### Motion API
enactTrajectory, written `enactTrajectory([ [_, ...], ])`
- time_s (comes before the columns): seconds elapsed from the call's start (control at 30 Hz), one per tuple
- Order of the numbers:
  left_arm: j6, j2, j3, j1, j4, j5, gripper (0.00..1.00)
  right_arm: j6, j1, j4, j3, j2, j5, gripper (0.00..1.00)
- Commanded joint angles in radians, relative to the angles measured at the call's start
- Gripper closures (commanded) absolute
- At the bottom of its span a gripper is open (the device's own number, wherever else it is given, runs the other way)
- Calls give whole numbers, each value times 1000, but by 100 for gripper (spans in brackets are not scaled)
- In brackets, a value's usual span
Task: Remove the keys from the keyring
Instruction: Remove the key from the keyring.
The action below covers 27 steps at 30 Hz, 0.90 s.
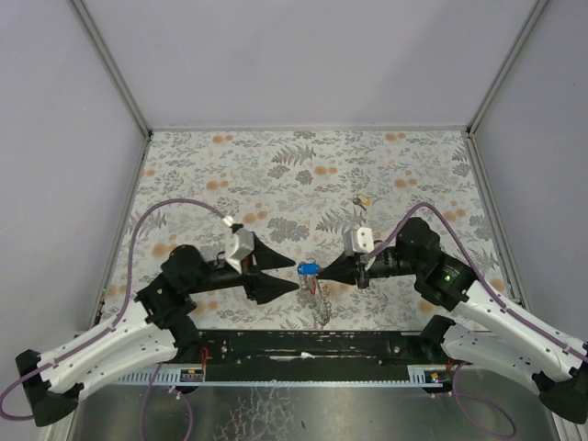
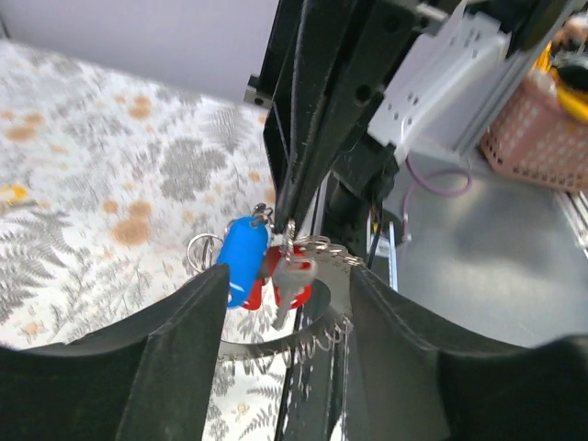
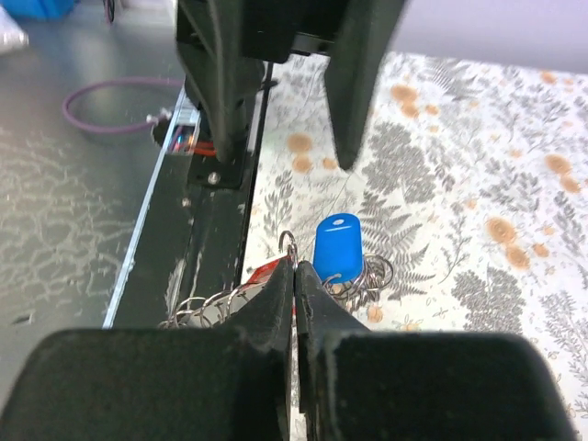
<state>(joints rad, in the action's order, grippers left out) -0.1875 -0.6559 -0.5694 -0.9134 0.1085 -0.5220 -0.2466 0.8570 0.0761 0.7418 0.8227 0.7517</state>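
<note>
The keyring (image 1: 321, 306) hangs between the two grippers near the table's front edge. A blue-headed key (image 1: 308, 269) sits at its top. My right gripper (image 1: 324, 272) is shut on a small wire loop at the top of the bunch and holds it up. In the right wrist view (image 3: 296, 268) the blue key (image 3: 338, 246) and the ring's coiled edge (image 3: 207, 308) lie beside the fingertips. My left gripper (image 1: 296, 274) is open. In the left wrist view (image 2: 289, 276) its fingers straddle the blue key (image 2: 243, 260), a red key (image 2: 268, 292), a silver key (image 2: 292, 287) and the grey ring (image 2: 266, 343).
One small loose yellowish key (image 1: 361, 199) lies on the floral cloth (image 1: 303, 175) behind the right arm. A black rail (image 1: 303, 344) runs along the table's front edge just under the hanging ring. Grey walls close in the left, right and back.
</note>
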Motion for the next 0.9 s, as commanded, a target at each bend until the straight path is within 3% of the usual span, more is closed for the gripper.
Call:
enactTrajectory([
  [0.0,-74,152,64,7,169,128,43,182,-62,-294,-34,-63,71,100],
  [0.13,-133,176,106,7,217,130,44,301,-98,-513,-93,-99,83,100],
  [0.3,-205,89,147,7,391,89,50,409,-116,-773,-178,-113,54,100],
  [0.63,-179,-93,61,5,448,59,55,382,-120,-711,-194,-131,42,100],
  [0.87,-174,-87,59,6,462,58,55,362,-120,-679,-186,-118,55,100],
])
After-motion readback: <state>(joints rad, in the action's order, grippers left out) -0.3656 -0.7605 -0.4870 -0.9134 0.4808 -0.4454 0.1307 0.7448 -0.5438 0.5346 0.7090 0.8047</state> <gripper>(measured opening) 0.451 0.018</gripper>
